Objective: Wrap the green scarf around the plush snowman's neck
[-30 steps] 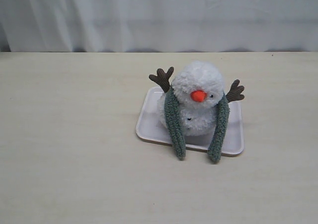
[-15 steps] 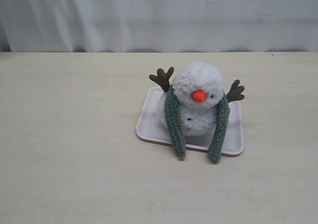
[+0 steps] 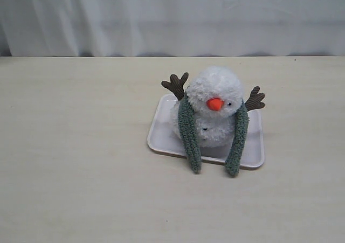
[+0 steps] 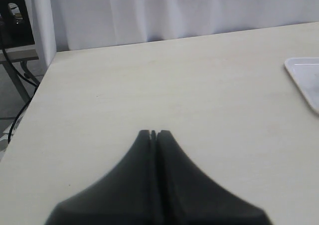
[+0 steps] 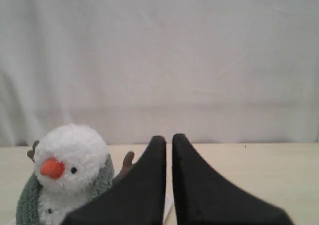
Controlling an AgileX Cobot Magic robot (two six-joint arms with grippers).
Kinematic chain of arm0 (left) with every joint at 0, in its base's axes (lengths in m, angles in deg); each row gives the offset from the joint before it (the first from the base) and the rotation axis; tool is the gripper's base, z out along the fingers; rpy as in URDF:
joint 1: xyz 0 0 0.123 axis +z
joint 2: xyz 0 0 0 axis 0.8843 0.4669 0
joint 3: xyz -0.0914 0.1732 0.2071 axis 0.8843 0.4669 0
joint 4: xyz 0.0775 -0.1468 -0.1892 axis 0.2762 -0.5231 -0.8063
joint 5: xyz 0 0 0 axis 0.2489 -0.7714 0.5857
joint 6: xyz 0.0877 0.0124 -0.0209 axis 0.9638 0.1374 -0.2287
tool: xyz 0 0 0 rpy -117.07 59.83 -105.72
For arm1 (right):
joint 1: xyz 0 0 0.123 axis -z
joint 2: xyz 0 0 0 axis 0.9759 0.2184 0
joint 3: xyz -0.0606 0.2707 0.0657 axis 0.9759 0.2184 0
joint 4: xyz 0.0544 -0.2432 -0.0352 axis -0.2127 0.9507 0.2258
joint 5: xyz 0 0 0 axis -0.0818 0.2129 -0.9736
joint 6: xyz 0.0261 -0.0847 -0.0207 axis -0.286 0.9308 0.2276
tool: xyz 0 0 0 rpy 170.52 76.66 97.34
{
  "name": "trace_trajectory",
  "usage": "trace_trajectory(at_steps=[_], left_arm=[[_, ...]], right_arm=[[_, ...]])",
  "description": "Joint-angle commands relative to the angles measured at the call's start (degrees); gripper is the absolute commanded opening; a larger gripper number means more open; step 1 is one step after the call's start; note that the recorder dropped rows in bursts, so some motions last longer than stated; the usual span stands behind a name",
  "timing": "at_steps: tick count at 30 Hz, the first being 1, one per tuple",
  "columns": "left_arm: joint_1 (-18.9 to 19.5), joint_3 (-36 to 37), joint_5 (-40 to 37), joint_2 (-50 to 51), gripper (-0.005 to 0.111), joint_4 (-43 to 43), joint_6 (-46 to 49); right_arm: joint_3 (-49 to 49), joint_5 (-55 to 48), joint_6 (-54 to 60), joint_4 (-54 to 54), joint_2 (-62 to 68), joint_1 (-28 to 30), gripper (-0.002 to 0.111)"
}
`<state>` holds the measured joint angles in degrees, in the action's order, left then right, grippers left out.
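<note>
Green scarf [image 3: 190, 135] draped, wrap unfinished
Both ends hang uncrossed down front of plush snowman [image 3: 215, 84]; L gripper [image 4: 154, 133] & R gripper [image 5: 169, 137] closed, empty.

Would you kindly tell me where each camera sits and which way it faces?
Exterior view: above the table, looking down toward the curtain at the plush snowman, green scarf and white tray; no robot part shows.
Left wrist view: on the left arm, looking across the table; the shut left gripper shows.
Right wrist view: low on the right arm, facing the curtain; the shut right gripper shows.
Shared: exterior and right wrist views both show the plush snowman.
</note>
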<state>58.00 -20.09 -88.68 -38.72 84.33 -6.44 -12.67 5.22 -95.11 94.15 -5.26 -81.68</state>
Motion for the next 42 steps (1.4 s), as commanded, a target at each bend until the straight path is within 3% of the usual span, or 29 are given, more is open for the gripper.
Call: trace_trajectory(at_steps=[1,17,42], left_arm=[[0.1,0.2,0.6,-0.1,0.000,0.0,-0.1],[0.1,0.2,0.6,-0.1,0.000,0.0,-0.1],[0.1,0.2,0.6,-0.1,0.000,0.0,-0.1]], right_arm=[[0.2,-4.6,1.8,-0.6,-0.3,0.2,0.004],[0.2,-20.5,1.8,-0.2,-0.3,2.2,0.004],[0.2,-21.0,1.8,1.0,-0.3,2.2,0.004]])
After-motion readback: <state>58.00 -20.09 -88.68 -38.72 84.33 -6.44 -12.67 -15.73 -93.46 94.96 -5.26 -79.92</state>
